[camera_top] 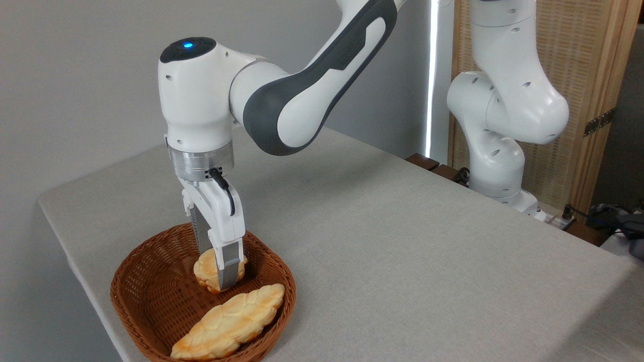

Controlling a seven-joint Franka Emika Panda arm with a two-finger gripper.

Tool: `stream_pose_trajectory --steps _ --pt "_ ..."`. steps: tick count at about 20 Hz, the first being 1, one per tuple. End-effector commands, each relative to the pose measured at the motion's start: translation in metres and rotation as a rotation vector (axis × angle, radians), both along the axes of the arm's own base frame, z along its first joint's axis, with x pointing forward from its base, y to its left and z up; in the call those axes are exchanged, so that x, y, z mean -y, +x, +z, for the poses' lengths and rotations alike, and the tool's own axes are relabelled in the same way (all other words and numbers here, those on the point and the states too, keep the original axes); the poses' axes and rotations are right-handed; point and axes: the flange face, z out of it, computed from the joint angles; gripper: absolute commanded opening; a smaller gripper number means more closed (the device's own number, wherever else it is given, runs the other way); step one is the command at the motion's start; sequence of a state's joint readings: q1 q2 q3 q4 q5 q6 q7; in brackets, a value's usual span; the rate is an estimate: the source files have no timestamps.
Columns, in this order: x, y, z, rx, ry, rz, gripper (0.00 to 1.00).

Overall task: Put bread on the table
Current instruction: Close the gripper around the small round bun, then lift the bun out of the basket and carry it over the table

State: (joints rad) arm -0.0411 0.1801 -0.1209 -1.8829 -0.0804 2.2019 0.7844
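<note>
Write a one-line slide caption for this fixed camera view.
Gripper straddles the bread inside the wicker basket, beside a braided loaf.

- The arm (282, 100) wears glossy white shells with dark grey inlays.
- A blue light (187, 44) glows on a black cap.
- A silver flange ring (201, 162) meets a looping black cable (225, 191).
- The gripper (217, 269) has a white body and grey metal fingers (228, 266).

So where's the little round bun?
The bun is in the wicker basket at lower left, between the fingers, just behind the long loaf.
</note>
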Motion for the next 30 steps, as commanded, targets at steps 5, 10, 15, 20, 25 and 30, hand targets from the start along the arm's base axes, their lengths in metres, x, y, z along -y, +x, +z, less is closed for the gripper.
stream_pose_trajectory --steps 5,10,15,20,25,30 --pt "-0.002 -0.001 0.002 0.021 -0.001 -0.017 0.28" --pt "-0.001 0.0 0.01 0.033 -0.016 0.0 0.28" --pt "-0.009 -0.007 0.056 0.088 -0.085 0.055 0.25" --pt "-0.029 -0.043 0.115 0.052 -0.095 0.075 0.25" --pt "-0.028 -0.102 0.152 -0.125 -0.071 0.034 0.27" --pt "-0.038 -0.116 0.176 -0.099 -0.068 0.063 0.28"
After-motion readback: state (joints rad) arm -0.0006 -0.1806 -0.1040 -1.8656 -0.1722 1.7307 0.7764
